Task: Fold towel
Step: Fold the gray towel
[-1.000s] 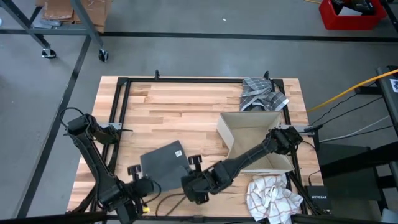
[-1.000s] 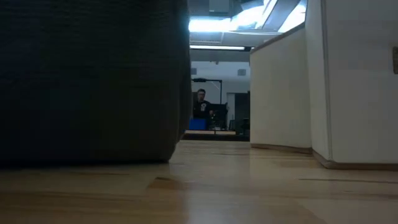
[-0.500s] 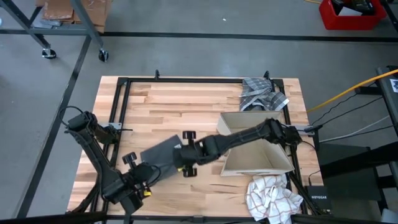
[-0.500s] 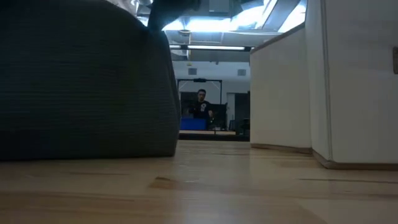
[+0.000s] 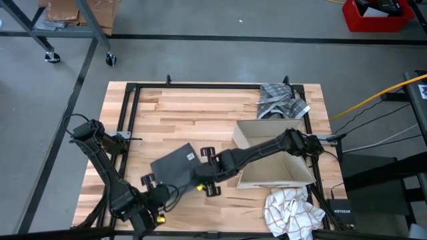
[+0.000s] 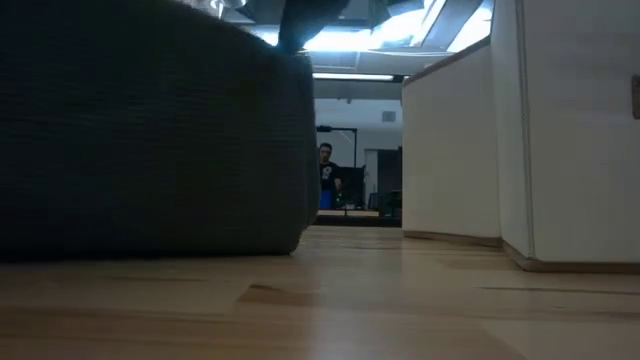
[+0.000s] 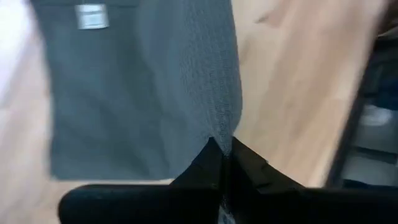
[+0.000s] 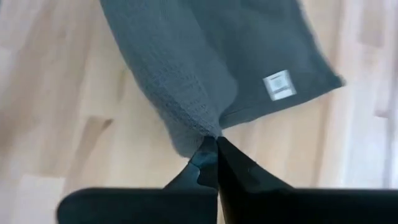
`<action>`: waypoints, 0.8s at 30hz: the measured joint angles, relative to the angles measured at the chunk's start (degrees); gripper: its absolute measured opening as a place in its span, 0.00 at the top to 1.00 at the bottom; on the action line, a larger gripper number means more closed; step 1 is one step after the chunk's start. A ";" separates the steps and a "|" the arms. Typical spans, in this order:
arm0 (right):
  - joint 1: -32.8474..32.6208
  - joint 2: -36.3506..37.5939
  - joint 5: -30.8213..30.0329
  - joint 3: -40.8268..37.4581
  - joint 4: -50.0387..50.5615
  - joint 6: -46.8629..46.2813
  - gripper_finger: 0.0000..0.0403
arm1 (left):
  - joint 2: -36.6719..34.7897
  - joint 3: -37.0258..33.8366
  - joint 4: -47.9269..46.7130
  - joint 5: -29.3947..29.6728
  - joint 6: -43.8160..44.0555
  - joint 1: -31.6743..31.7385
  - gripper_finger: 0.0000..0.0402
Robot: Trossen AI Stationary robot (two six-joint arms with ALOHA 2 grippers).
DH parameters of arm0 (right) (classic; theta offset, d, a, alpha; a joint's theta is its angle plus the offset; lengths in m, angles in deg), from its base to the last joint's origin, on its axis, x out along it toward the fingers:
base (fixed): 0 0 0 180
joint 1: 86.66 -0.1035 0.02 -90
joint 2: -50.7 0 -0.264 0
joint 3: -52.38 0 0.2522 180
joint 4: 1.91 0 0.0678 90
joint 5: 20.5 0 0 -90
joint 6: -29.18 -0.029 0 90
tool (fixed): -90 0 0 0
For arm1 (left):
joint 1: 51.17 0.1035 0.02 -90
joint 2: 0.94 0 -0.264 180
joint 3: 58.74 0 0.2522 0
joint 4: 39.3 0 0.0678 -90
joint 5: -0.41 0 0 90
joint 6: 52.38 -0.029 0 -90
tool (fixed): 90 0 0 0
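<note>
Dark grey towel (image 5: 175,168) on pale wood table (image 5: 193,110)

White label (image 5: 191,163) on towel; grey checked cloth (image 5: 280,100); white checked cloth (image 5: 291,210); cream box (image 5: 279,175).

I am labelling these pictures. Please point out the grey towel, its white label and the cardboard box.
grey towel (image 5: 172,165): high view, middle of the cloth.
white label (image 8: 278,84): right wrist view, centre of the tag.
cardboard box (image 5: 267,132): high view, inner wall.

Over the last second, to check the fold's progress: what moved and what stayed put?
Both pincers stayed shut on the grey towel. The right pincer carried its corner up the table, then back toward the near edge; the left pincer shifted slightly. The cardboard box, striped cloth and white checked cloth stayed put.
</note>
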 joint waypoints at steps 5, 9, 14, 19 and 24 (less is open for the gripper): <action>-3.27 0.00 1.06 0.00 0.04 -0.10 1.00 | -0.02 0.00 5.03 -0.50 -2.07 0.00 1.00; -4.68 -0.02 1.13 -0.04 0.34 -0.12 1.00 | -0.07 0.00 3.61 -0.49 -0.07 0.00 1.00; -4.76 -0.02 -0.48 -0.04 0.38 -3.26 1.00 | -0.07 0.00 2.60 0.17 8.10 0.07 1.00; -3.46 -0.02 -1.64 -0.04 0.36 -6.26 1.00 | -0.07 -0.02 0.17 0.71 21.52 0.05 1.00; -0.79 -0.02 -1.98 -0.04 0.24 -7.51 1.00 | -0.08 -0.02 -3.96 0.74 35.07 -0.31 1.00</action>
